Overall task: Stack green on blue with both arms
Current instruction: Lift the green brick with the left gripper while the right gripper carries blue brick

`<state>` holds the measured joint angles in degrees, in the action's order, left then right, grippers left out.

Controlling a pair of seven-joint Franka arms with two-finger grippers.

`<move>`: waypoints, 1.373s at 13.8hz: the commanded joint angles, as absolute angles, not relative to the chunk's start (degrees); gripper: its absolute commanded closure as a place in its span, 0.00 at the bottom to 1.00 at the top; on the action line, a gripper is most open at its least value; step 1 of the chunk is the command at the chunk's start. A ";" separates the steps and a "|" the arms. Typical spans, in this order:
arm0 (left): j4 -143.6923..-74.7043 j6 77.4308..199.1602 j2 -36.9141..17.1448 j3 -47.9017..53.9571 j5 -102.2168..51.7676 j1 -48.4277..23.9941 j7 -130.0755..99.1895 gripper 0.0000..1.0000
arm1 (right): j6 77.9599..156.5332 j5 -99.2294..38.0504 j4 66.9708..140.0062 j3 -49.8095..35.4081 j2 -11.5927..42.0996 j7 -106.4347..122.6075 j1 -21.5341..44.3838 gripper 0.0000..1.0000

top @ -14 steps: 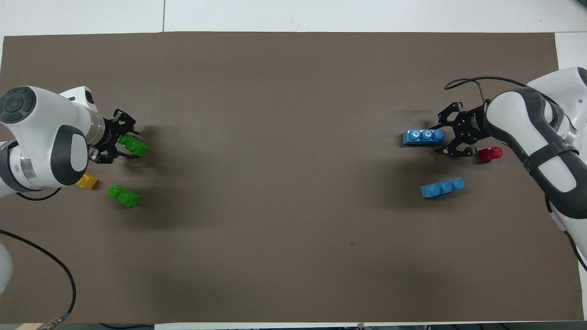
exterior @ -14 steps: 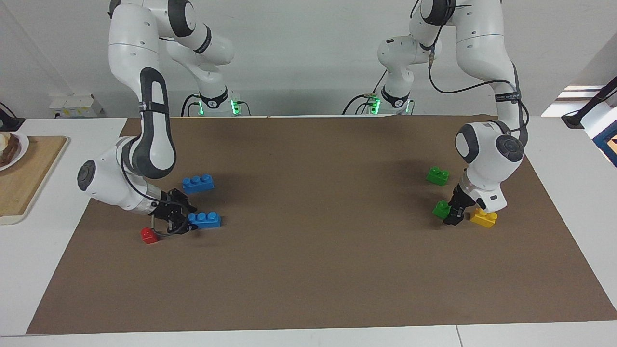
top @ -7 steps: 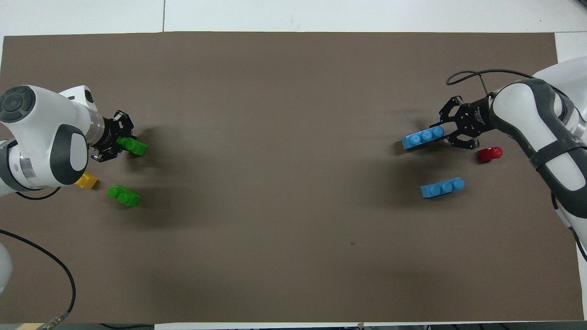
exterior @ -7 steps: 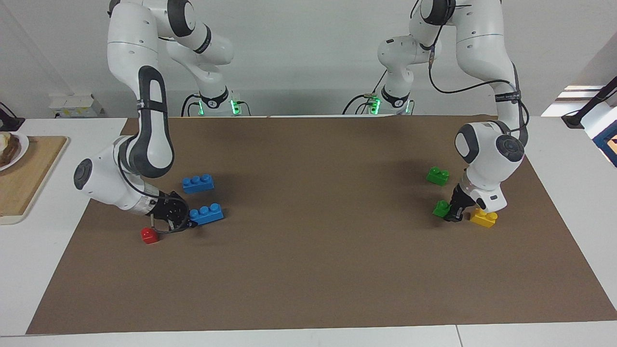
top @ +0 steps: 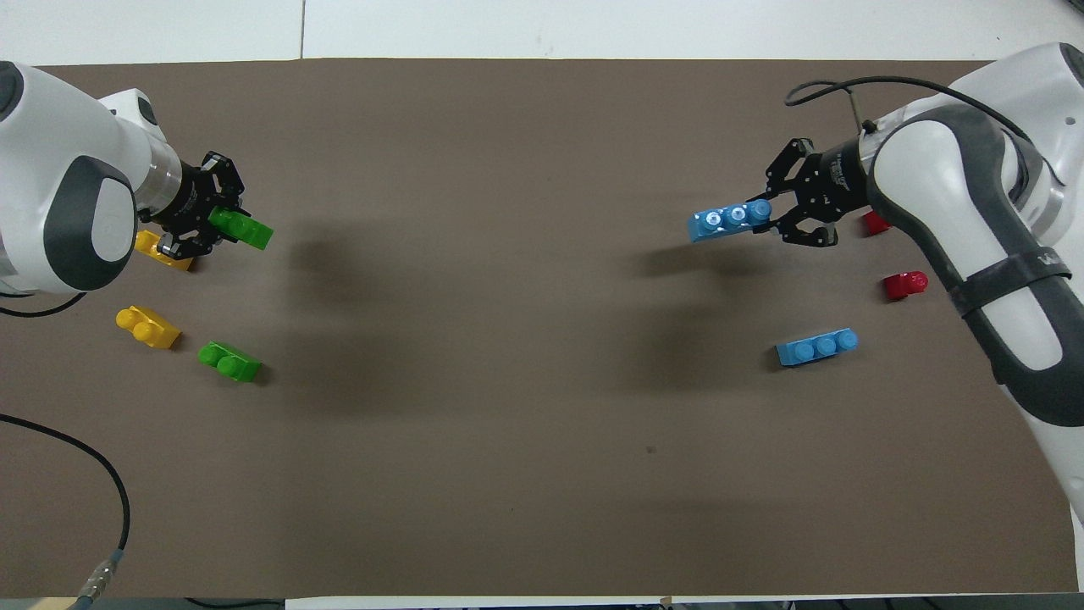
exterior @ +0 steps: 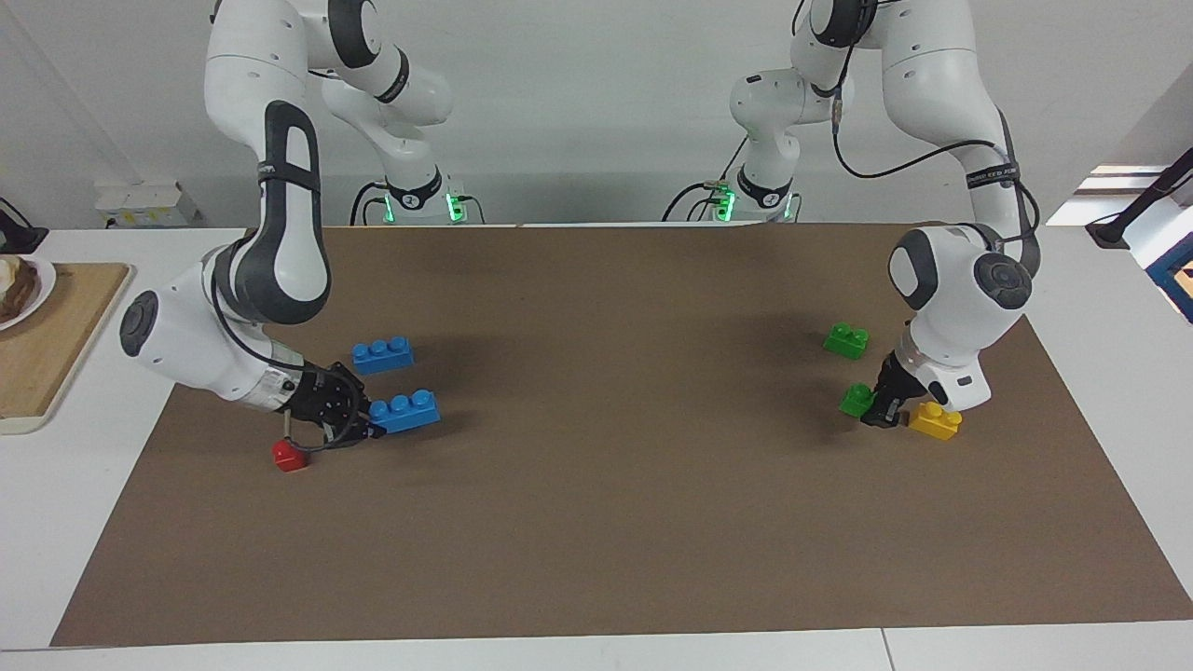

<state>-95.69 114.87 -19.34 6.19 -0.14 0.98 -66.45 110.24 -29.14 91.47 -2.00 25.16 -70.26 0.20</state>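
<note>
Now green brick (top: 240, 229) clamped in left jaws; blue brick (top: 730, 220) in right jaws.

White arms (exterior: 270, 121), grey bands, black cables

Lighting: even, bright, diffuse, from above. No hard-edged shadows.

Soft dark patches lie on the brown mat (top: 525, 474) under each arm; in the overhead view two blurred patches sit beside the held green brick (top: 241, 228) and beneath the held blue brick (top: 730, 219).

Glare: small white highlights on that brick's studs and on the arms' glossy white shells.

Green status lights glow at both arm bases (exterior: 454, 207).

Focus: sharp across the mat in both views. No motion blur. Mat edges look straight, without marked bending at the frame borders.
</note>
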 commanded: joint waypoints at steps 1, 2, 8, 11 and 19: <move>-91.68 109.53 -18.11 5.71 0.97 -2.80 -76.34 1.00 | 112.57 -31.73 91.41 -2.46 24.00 -77.40 4.20 1.00; -91.06 108.29 -17.32 5.80 1.05 -3.94 -79.86 1.00 | 114.41 -31.73 91.41 -2.46 24.08 -80.30 6.05 1.00; -88.51 104.94 -14.85 6.24 1.14 -12.03 -97.44 1.00 | 123.20 -31.73 95.87 -2.46 22.77 -88.68 14.14 1.00; -88.51 104.94 -14.85 6.15 1.14 -15.81 -103.69 1.00 | 129.35 -31.73 99.30 -2.46 23.29 -90.00 16.60 1.00; -89.29 107.92 -14.85 6.24 1.14 -24.42 -113.19 1.00 | 137.89 -31.82 101.86 -2.55 26.36 -92.11 20.82 1.00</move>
<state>-89.26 106.69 -14.83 7.01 0.05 -22.19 -110.22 134.43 -30.47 100.86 -2.59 25.66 -90.68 18.99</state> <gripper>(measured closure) 0.661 0.652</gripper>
